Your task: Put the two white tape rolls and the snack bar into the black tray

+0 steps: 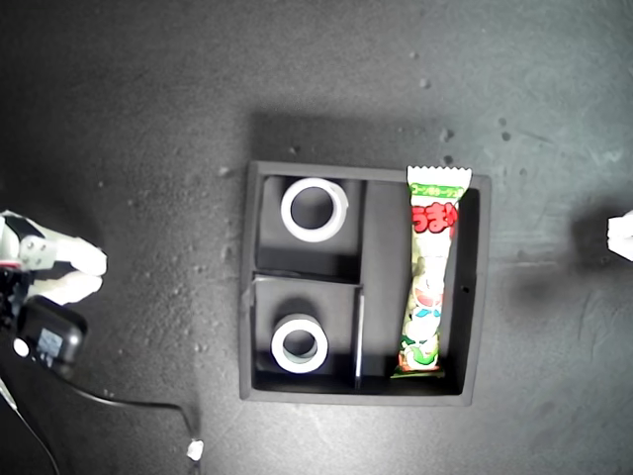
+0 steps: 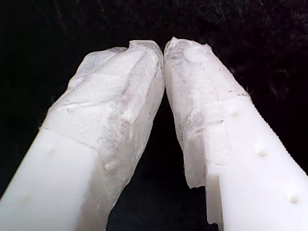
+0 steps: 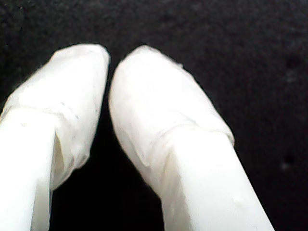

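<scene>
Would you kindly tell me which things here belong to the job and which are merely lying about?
Job things:
- tape roll in the far small compartment
- tape roll with the greenish core in the near small compartment
- snack bar in the long compartment
- black tray

Lying about:
- black cable
- small white connector on the cable

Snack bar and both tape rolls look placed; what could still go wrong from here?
The snack bar rests with its top crimp on the black tray rim, so it may slip out if the tray is bumped. A cable trails near the tray at the exterior view's left and could snag it.
</scene>
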